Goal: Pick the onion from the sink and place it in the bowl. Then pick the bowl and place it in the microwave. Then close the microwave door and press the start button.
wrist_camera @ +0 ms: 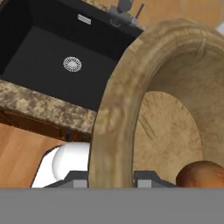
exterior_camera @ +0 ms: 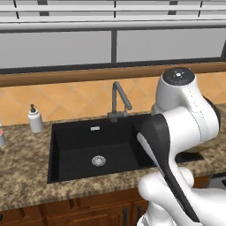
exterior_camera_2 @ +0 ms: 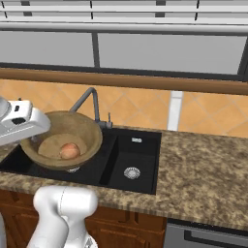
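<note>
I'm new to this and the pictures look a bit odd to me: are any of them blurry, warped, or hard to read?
Left base view: evenly lit and soft, and the white arm blocks the right side. Right base view: slightly blurry, with the onion in the bowl readable by its pale highlight. Hand view: the bowl's rim looms huge and stretched because it is so close; the sink behind looks plain black, without glare.

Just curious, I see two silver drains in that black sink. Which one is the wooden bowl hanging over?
The drain of the wide basin, half hidden under the bowl held by the tool. The narrower basin's drain lies fully exposed, right of the divider.
</note>
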Tool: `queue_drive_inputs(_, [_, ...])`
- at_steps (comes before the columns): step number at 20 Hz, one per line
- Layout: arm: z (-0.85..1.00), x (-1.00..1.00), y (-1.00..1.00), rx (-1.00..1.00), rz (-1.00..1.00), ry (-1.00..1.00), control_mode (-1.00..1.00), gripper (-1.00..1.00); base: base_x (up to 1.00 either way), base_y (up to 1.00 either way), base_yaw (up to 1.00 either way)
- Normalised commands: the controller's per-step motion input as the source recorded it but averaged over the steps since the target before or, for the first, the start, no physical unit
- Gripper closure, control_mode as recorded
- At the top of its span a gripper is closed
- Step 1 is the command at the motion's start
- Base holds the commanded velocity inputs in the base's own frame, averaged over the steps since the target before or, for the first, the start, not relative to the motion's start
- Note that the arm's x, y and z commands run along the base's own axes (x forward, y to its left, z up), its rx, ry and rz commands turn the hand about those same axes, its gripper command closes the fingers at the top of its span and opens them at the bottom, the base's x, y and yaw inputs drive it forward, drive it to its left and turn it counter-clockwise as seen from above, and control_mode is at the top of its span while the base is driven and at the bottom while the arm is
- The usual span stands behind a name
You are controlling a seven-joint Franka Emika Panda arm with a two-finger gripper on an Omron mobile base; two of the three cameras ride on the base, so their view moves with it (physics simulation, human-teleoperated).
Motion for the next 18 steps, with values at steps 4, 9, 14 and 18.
queue_drive_inputs(4, [0.00, 0.00, 0.00, 0.00, 0.00, 0.00, -1.00, 1.00, 0.00, 0.00, 0.00])
queue_drive_inputs(9, [0.00, 0.00, 0.00, 0.00, -0.03, -0.01, 1.00, 1.00, -0.01, 0.00, -0.06])
queue_drive_inputs(14, [0.00, 0.00, 0.00, 0.00, 0.00, 0.00, 1.00, 1.00, -0.22, 0.00, -0.59])
queue_drive_inputs(18, [0.00, 0.00, 0.00, 0.00, 0.00, 0.00, 1.00, 1.00, -0.03, 0.00, -0.78])
